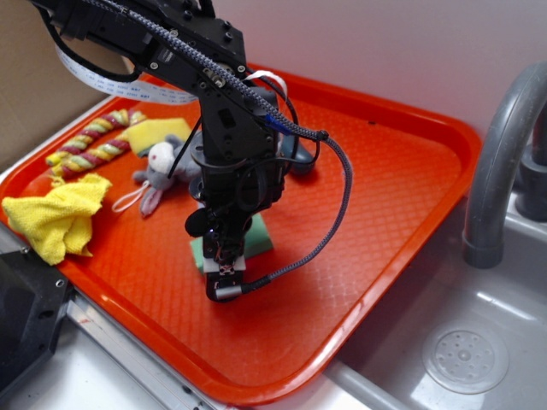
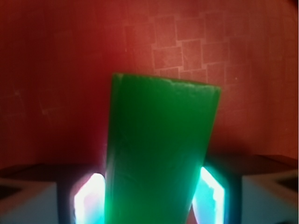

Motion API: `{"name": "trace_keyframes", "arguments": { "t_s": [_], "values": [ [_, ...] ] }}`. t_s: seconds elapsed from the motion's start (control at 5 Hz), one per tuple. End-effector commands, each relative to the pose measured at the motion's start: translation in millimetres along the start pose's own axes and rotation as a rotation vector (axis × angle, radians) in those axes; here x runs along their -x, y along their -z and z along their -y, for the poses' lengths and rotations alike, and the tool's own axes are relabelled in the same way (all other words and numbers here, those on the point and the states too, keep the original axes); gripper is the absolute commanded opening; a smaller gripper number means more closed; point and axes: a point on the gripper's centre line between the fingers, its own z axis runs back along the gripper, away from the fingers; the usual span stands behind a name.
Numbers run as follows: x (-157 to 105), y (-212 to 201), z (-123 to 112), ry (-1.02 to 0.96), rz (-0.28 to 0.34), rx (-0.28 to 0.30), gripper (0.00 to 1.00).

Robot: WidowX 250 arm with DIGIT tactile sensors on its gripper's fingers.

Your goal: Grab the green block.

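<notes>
The gripper (image 1: 224, 266) was seen lowered onto the red tray (image 1: 376, 205), near its middle, with the block (image 1: 256, 237) lying directly under it. In the wrist view the block (image 2: 159, 149) ran between the two fingers (image 2: 88, 198) — a glowing pad was seen just beside each of its long sides, the jaws narrowed around it. Whether the pads were pressed against it could not be told. The block was seen resting flat on the tray in the exterior view. Behind the arm, a grey plush toy (image 1: 158, 171), a yellow piece (image 1: 154, 132) and a braided rope (image 1: 90, 145) were laid out; a yellow cloth (image 1: 55, 213) was crumpled at the tray's left edge — well apart from the block.
</notes>
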Motion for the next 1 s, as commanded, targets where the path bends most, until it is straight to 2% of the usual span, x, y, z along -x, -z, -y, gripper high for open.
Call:
{"name": "trace_keyframes", "arguments": {
  "t_s": [0.0, 0.2, 0.4, 0.6, 0.8],
  "values": [
    [19.6, -77.4, -38.9, -0.169, 0.116, 0.047, 0.0],
    [35.6, -114.6, -58.3, -0.314, 0.181, 0.084, 0.0],
    [43.6, -135.1, -63.9, -0.327, 0.263, 0.129, 0.0],
    [43.6, -136.9, -64.2, -0.341, 0.302, 0.098, 0.0],
    [37.0, -128.3, -65.6, -0.186, 0.302, 0.149, 0.0]
  ]
}}
